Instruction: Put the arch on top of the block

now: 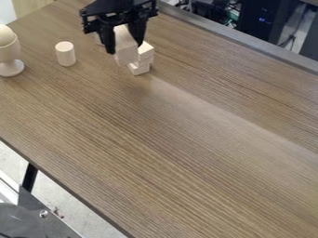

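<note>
The gripper (pixel 124 48) hangs at the top of the camera view, left of centre, its two fingers pressed on either side of a pale wooden piece (pixel 127 53). Whether this piece is the arch cannot be told from this angle. Directly behind it and to its right stand more pale blocks, an upper one (pixel 146 51) over a lower one (pixel 140 69). The held piece partly hides them, and I cannot tell whether it touches them. Another bit of pale wood shows behind the left finger.
A small upright pale cylinder (pixel 65 54) stands left of the gripper. At the left edge is a pale egg-shaped piece (pixel 6 36) on a footed cup (pixel 10 68). The brown wooden table (pixel 180 139) has a grey border along its far side, with dark equipment beyond.
</note>
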`<state>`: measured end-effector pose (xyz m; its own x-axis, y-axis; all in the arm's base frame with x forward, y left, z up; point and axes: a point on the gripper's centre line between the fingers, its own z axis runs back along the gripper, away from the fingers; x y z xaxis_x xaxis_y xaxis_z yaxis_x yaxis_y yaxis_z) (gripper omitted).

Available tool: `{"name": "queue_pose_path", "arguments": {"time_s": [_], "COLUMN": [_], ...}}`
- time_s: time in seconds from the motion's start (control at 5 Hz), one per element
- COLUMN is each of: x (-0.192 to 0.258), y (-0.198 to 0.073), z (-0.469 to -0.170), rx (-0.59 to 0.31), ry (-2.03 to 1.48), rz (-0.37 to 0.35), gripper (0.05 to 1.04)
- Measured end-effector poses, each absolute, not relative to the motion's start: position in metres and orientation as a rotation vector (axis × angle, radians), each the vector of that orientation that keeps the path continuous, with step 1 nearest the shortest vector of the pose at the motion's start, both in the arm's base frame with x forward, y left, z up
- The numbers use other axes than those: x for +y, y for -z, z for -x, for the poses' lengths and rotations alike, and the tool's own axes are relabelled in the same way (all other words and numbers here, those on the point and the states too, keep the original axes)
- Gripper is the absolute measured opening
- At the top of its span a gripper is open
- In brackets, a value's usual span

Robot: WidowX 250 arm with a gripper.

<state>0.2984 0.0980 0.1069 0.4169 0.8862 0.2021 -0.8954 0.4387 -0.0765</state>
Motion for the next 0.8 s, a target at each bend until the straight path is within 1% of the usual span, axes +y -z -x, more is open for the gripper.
{"name": "queue_pose_path", "arguments": {"time_s": [0.4, 0.8], "x": [0.105, 0.106], "y": [-0.104, -0.105], "z": [-0.32, -0.335], "rx": [-0.223, -0.19], "ry": [-1.183, -1.233], "rz": [-0.074, -0.055], "gripper": [0.567, 0.567]}}
